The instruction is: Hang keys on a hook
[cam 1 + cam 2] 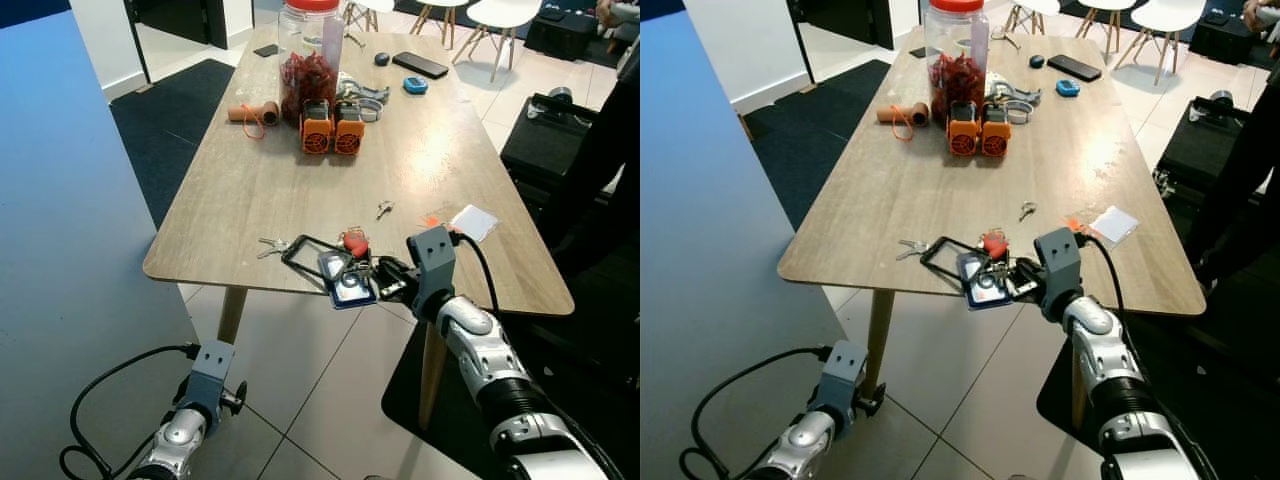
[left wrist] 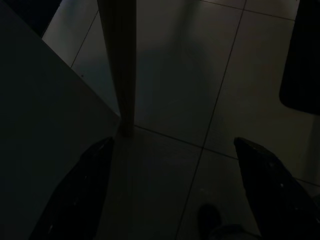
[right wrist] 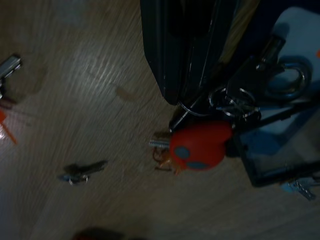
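Our Arms: Silver, Grey and Black

We see our right arm (image 1: 500,370) built of ribbed silver segments, capped by a grey boxy wrist block (image 1: 432,258) with a black cable (image 1: 486,268) arching from it. Our left arm (image 1: 180,432) matches: silver casing, a grey block (image 1: 208,368) with screw holes, and a looping black cable (image 1: 105,385). Our left gripper's fingers (image 2: 80,192) are long, black and tapered.

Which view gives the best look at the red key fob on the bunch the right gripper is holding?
The right wrist view: the red fob is large and near, hanging from key rings just beyond the right gripper, above the table. Both eye views show it small, partly hidden among the bunch at the table's near edge. The left wrist view faces dark floor.
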Motion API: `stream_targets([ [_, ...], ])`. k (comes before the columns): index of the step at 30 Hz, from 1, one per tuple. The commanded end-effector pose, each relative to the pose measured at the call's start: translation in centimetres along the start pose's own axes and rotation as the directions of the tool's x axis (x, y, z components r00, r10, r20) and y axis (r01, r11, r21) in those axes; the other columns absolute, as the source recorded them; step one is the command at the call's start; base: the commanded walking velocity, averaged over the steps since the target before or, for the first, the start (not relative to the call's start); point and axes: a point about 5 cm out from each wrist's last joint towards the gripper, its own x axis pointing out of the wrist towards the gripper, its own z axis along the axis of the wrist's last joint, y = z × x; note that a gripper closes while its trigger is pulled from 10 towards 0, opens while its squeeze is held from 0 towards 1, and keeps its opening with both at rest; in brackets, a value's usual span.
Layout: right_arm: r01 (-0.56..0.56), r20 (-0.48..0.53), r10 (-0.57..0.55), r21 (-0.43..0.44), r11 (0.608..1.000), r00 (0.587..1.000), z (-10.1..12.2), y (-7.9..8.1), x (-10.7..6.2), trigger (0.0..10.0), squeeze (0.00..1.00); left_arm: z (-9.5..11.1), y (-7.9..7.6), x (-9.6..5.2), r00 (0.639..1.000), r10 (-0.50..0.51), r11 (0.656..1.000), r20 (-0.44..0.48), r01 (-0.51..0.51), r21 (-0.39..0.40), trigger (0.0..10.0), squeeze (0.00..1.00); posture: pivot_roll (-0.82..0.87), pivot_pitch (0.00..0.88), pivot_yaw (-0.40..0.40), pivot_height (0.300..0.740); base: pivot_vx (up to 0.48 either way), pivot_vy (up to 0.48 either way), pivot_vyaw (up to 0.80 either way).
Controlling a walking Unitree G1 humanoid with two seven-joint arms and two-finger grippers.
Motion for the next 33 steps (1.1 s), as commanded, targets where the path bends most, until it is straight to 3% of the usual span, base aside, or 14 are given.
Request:
stream_targets([
  [1, 0.028, 0.053, -0.027, -0.021, 0.999, 0.998, 1.4, -0.8, 0.1, 0.0, 0.0, -0.4, 0.1, -0.2, 1.0, 0.001, 1.0, -0.017, -0.001, 0.011, 10.0, 0.0, 0.07, 0.045, -0.052, 0.74, 0.0, 0.0, 0.0],
  [10, 0.24, 0.266, -0.211, -0.082, 0.967, 0.941, 6.9, -4.8, -1.0, 0.0, 0.0, -0.5, 0.1, -0.2, 1.0, -0.008, 1.0, -0.019, 0.009, 0.03, 10.0, 0.0, 0.07, 0.05, -0.051, 0.74, 0.0, 0.0, 0.0],
  [15, 0.481, 0.416, -0.426, -0.032, 0.876, 0.803, 10.7, -9.5, -3.8, 1.0, 0.0, -0.6, 0.0, -0.3, 1.0, -0.018, 0.999, -0.019, 0.019, 0.038, 10.0, 0.0, 0.07, 0.05, -0.049, 0.74, 0.0, 0.0, 0.0],
  [16, 0.481, 0.416, -0.426, -0.032, 0.876, 0.803, 10.7, -9.5, -3.8, 1.0, 0.0, -0.6, 0.0, -0.3, 1.0, -0.018, 0.999, -0.019, 0.019, 0.038, 10.0, 0.0, 0.07, 0.05, -0.049, 0.74, 0.0, 0.0, 0.0],
  [18, 0.593, 0.456, -0.532, 0.012, 0.805, 0.713, 11.9, -12.0, -5.9, 0.9, 0.0, -0.7, -0.1, -0.3, 1.0, -0.024, 0.999, -0.019, 0.025, 0.043, 10.0, 0.0, 0.07, 0.051, -0.05, 0.74, 0.0, 0.0, 0.0],
  [19, 0.593, 0.456, -0.532, 0.012, 0.805, 0.713, 11.9, -12.0, -5.9, 0.9, 0.0, -0.7, -0.1, -0.3, 1.0, -0.024, 0.999, -0.019, 0.025, 0.043, 10.0, 0.0, 0.07, 0.051, -0.05, 0.74, 0.0, 0.0, 0.0],
  [21, 0.725, 0.469, -0.659, 0.056, 0.687, 0.588, 12.1, -15.0, -9.0, 0.9, 0.0, -0.7, -0.3, -0.3, 0.999, -0.031, 0.998, -0.018, 0.032, 0.05, 10.0, 0.0, 0.07, 0.052, -0.053, 0.74, 0.0, 0.0, 0.0],
  [22, 0.725, 0.469, -0.659, 0.056, 0.687, 0.588, 12.1, -15.0, -9.0, 0.9, 0.0, -0.7, -0.3, -0.3, 0.999, -0.031, 0.998, -0.018, 0.032, 0.05, 10.0, 0.0, 0.07, 0.052, -0.053, 0.74, 0.0, 0.0, 0.0],
  [26, 0.9, 0.36, -0.908, 0.288, 0.326, 0.213, 8.8, -20.4, -18.1, 0.4, 0.0, -0.9, -0.3, -0.4, 0.999, -0.036, 0.998, -0.018, 0.037, 0.054, 10.0, 0.0, 0.07, 0.052, -0.057, 0.74, 0.0, 0.0, 0.0],
  [29, 0.906, 0.332, -0.929, 0.323, 0.274, 0.163, 8.1, -20.8, -19.3, 0.4, 0.0, -0.9, -0.3, -0.4, 0.999, -0.036, 0.998, -0.018, 0.037, 0.054, 10.0, 0.0, 0.07, 0.052, -0.057, 0.74, 0.0, 0.0, 0.0],
  [30, 0.895, 0.18, -0.983, 0.444, 0.049, -0.035, 4.3, -21.4, -23.9, 0.0, 0.0, -1.0, -0.3, -0.5, 0.999, -0.037, 0.998, -0.019, 0.038, 0.056, 10.0, 0.0, 0.07, 0.054, -0.055, 0.74, 0.0, 0.0, 0.0],
  [31, 0.895, 0.18, -0.983, 0.444, 0.049, -0.035, 4.3, -21.4, -23.9, 0.0, 0.0, -1.0, -0.3, -0.5, 0.999, -0.037, 0.998, -0.019, 0.038, 0.056, 10.0, 0.0, 0.07, 0.054, -0.055, 0.74, 0.0, 0.0, 0.0],
  [32, 0.872, 0.093, -0.99, 0.488, -0.05, -0.109, 2.4, -21.4, -25.8, 0.0, 0.0, -1.1, -0.2, -0.6, 0.999, -0.037, 0.998, -0.02, 0.038, 0.058, 10.0, 0.0, 0.07, 0.054, -0.055, 0.74, 0.0, 0.0, 0.0],
  [33, 0.872, 0.093, -0.99, 0.488, -0.05, -0.109, 2.4, -21.4, -25.8, 0.0, 0.0, -1.1, -0.2, -0.6, 0.999, -0.037, 0.998, -0.02, 0.038, 0.058, 10.0, 0.0, 0.07, 0.054, -0.055, 0.74, 0.0, 0.0, 0.0],
])
